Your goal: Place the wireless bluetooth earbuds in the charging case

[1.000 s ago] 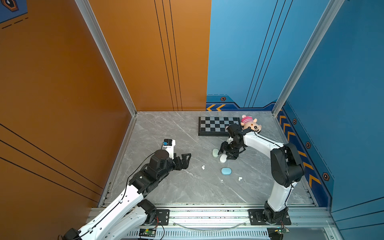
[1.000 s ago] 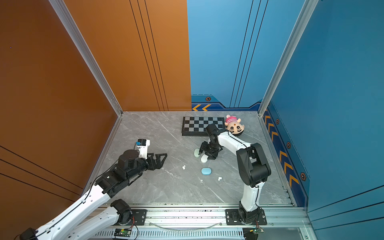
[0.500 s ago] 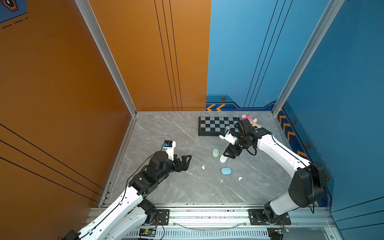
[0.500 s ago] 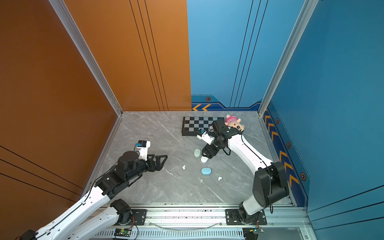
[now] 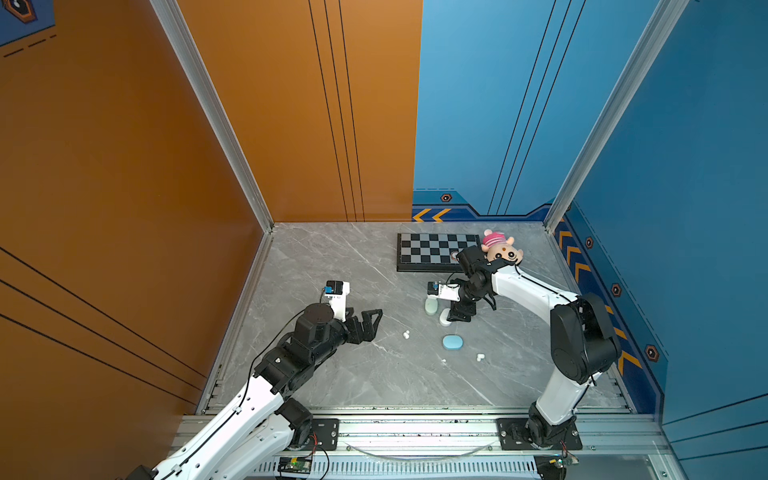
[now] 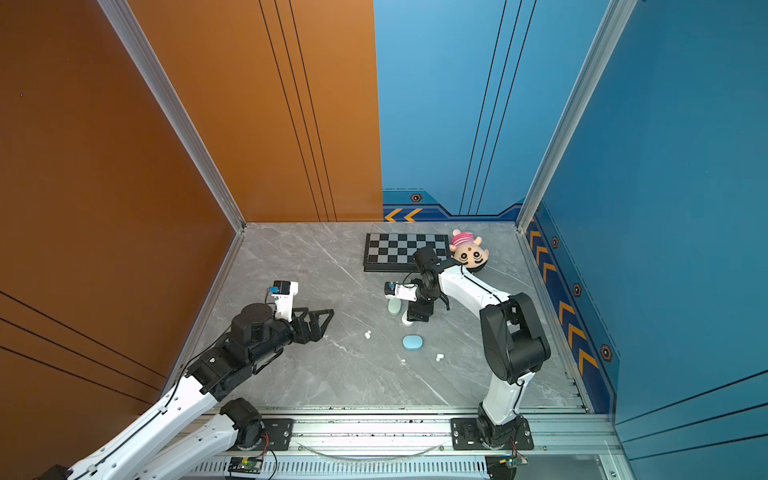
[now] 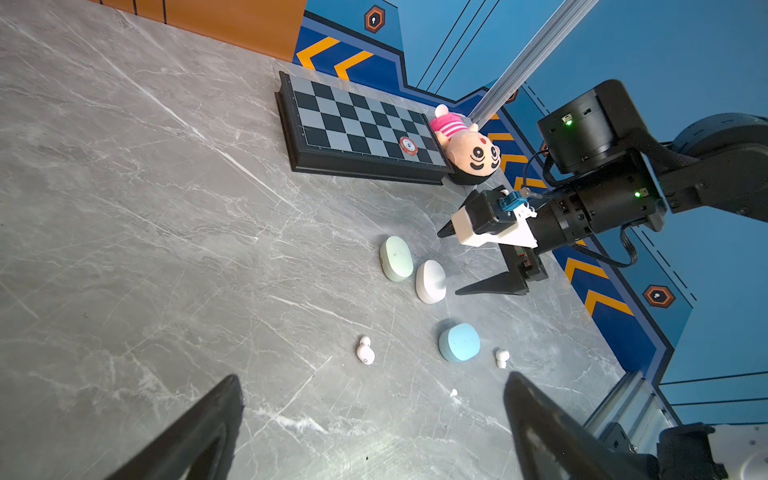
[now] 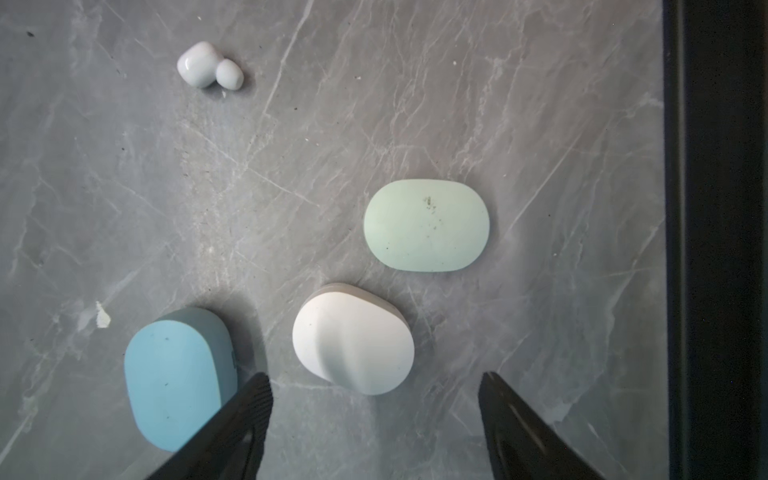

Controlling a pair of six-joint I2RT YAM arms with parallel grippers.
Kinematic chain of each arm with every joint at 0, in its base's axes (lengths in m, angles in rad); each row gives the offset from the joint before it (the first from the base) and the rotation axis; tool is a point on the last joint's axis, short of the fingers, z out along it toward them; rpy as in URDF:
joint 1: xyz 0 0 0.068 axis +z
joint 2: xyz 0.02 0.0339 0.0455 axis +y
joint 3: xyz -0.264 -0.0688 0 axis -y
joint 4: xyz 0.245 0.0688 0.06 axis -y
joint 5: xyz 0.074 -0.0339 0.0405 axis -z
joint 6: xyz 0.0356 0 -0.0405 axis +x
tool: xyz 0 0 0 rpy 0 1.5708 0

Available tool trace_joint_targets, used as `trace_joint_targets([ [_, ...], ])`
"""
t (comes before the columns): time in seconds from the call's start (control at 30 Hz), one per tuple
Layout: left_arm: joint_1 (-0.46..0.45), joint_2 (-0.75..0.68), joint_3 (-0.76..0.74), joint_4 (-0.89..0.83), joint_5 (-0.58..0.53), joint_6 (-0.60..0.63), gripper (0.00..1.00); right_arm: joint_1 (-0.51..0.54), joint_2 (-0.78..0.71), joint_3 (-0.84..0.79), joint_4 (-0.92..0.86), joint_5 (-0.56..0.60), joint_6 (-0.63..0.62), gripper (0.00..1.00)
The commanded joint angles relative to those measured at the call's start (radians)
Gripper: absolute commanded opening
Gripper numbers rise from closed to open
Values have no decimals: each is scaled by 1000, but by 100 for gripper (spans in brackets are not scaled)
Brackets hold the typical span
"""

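The right gripper hangs open and empty over the white oval plastic case. In both top views the mint-green oval case lies at its 9 o'clock and the pale blue oval case at 6. One small white rounded earbud lies loose on the grey marble counter at 8 o'clock and a second earbud at 5, while the left gripper is spread empty farther out at 9 and the black chessboard is at 12.

Loose white earbuds, three oval cases nearby

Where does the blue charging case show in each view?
Both top views: blue case right of centre.
Left wrist: blue case between two loose earbuds.
Right wrist: blue case partly behind a tool finger.
Shared landmark: white case beside it.
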Motion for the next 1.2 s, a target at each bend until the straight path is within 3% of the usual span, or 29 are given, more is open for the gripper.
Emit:
trace_joint_targets([
  [0.0, 6, 7, 8, 0, -6, 16, 98, -1, -11, 4, 47, 38, 84, 80],
  [0.07, 6, 15, 14, -1, -3, 17, 98, -1, -23, 1, 58, 60, 156, 78],
  [0.27, -2, 21, 19, 0, -2, 27, 98, -9, -183, -54, 212, 177, 618, 80],
  [0.33, -6, 18, 22, 0, -1, 34, 98, -9, -275, -92, 264, 235, 760, 87],
  [0.37, -8, 17, 25, -1, -1, 39, 98, -11, -310, -100, 272, 257, 802, 98],
  [0.4, -11, 13, 25, -1, -2, 44, 98, -12, -352, -108, 272, 265, 830, 100],
  [0.53, -21, -13, 26, -8, -4, 67, 98, -39, -513, -130, 297, 200, 854, 100],
  [0.63, -35, -47, 25, -23, -20, 84, 98, -77, -620, -154, 319, 252, 1089, 100],
  [0.7, -46, -72, 17, -27, -37, 87, 98, -149, -664, -170, 320, 113, 1175, 100],
  [0.77, -54, -97, 5, -29, -50, 90, 98, -216, -687, -189, 315, 47, 1314, 100],
  [0.83, -56, -115, -5, -27, -54, 97, 98, -234, -712, -232, 316, 39, 1443, 93],
  [0.97, -58, -131, -12, -26, -48, 136, 98, -174, -697, -278, 176, 119, 1722, 63],
  [1.17, -58, -117, -18, -14, -24, 185, 98, 54, -571, -306, 41, 309, 1898, 64],
])
